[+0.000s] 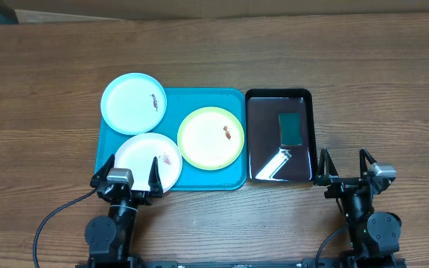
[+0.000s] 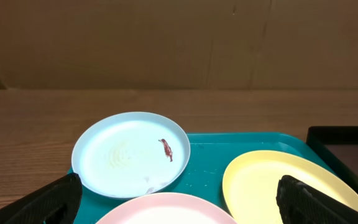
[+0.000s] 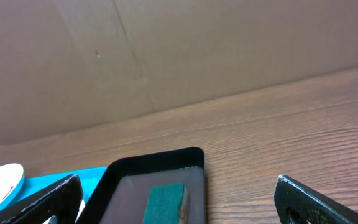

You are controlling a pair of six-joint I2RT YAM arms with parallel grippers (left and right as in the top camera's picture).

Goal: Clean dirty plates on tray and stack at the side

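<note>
Three plates lie on the turquoise tray (image 1: 199, 175). The light-blue plate (image 1: 133, 103) overhangs its far left corner and shows a small reddish stain; it also shows in the left wrist view (image 2: 129, 152). The yellow-green plate (image 1: 211, 138) lies at the tray's right, stained; it also shows in the left wrist view (image 2: 272, 186). The white-pinkish plate (image 1: 147, 162) lies at the front left, stained, and its rim shows in the left wrist view (image 2: 166, 210). My left gripper (image 1: 125, 177) is open above that plate. My right gripper (image 1: 346, 167) is open over bare table, right of the black tray.
A glossy black tray (image 1: 278, 136) with a green sponge (image 1: 290, 128) stands right of the turquoise tray; both show in the right wrist view, tray (image 3: 129, 171) and sponge (image 3: 165, 202). A cardboard wall stands behind the wooden table.
</note>
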